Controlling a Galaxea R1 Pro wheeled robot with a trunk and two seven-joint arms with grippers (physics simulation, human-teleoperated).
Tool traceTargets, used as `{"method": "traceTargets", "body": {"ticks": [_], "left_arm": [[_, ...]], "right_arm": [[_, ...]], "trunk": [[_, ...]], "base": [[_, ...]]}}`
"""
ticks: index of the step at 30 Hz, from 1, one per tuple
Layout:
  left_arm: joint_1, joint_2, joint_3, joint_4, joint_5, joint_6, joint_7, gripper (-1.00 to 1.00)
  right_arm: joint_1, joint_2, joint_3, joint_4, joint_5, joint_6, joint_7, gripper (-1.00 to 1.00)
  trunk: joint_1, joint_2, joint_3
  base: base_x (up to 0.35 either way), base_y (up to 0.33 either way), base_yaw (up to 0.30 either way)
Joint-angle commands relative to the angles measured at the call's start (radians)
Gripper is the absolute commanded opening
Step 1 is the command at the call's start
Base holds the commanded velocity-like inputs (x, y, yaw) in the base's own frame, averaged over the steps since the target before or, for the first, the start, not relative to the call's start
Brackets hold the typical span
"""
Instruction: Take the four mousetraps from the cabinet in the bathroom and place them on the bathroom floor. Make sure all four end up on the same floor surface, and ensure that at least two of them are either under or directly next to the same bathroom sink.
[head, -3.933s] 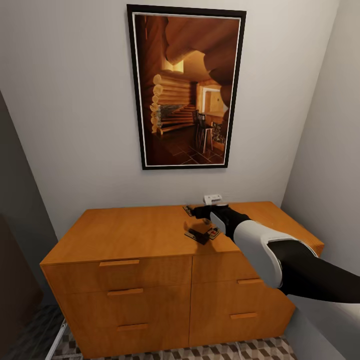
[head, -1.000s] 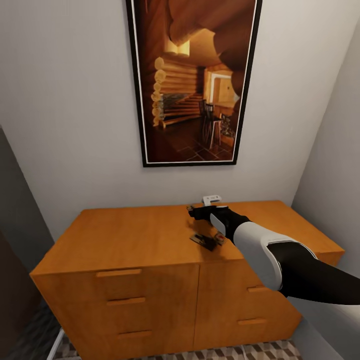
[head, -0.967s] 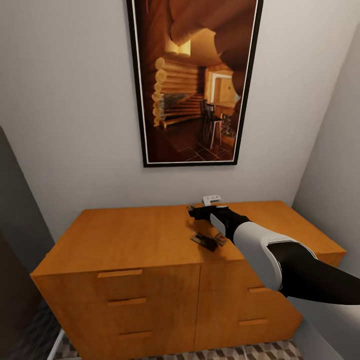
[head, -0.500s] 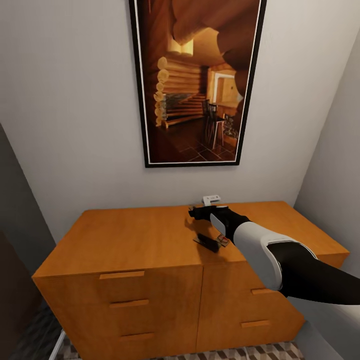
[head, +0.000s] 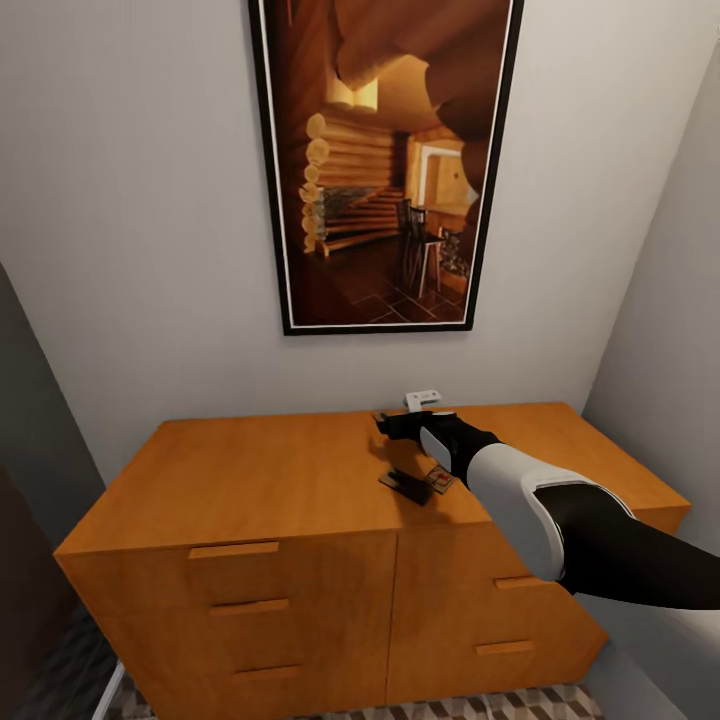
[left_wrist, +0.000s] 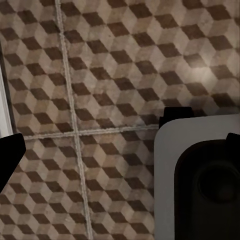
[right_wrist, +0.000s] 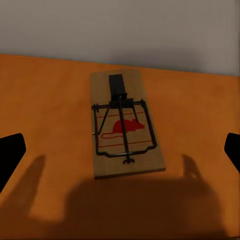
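Note:
The orange-brown cabinet (head: 250, 470) stands against the wall, and my right arm reaches over its top. My right gripper (head: 386, 422) hovers above the back of the top, open. In the right wrist view one mousetrap (right_wrist: 125, 127) lies flat on the cabinet top (right_wrist: 45, 100) near the wall, between the wide-apart fingertips (right_wrist: 10, 155) of the right gripper (right_wrist: 120, 155). Two more mousetraps (head: 406, 487) (head: 438, 478) lie under the right forearm. My left gripper (left_wrist: 120, 150) hangs open over the cube-patterned bathroom floor (left_wrist: 110, 75). The sink is out of view.
A large framed picture (head: 385, 160) hangs above the cabinet. Grey walls close in on both sides (head: 660, 330). A strip of tiled floor (head: 500, 705) shows at the cabinet's foot. My white base (left_wrist: 200, 180) sits close beside the left gripper.
The head camera has shifted, so the cabinet and picture sit slightly differently in view. The right arm keeps the same pose over the cabinet top.

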Motion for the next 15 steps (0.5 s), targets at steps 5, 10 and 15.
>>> {"method": "traceTargets", "body": {"ticks": [5, 10, 15], "left_arm": [[-0.002, 0.000, -0.004, 0.004, 0.000, -0.007, 0.000, 1.00], [-0.002, 0.001, -0.004, 0.004, 0.000, -0.007, 0.000, 1.00], [-0.002, 0.001, -0.003, 0.004, 0.000, -0.007, 0.000, 1.00]], "right_arm": [[0.000, 0.000, 0.001, -0.001, 0.006, 0.006, 0.002, 1.00], [0.000, 0.000, 0.001, -0.002, 0.006, 0.006, 0.002, 1.00], [0.000, 0.000, 0.001, -0.001, 0.006, 0.006, 0.002, 1.00]], "trunk": [[0.000, -0.001, -0.001], [0.000, -0.001, -0.001], [0.000, -0.001, -0.001]], "base": [[0.000, -0.011, 0.000], [0.000, -0.003, 0.000], [0.000, 0.000, 0.000]]}}
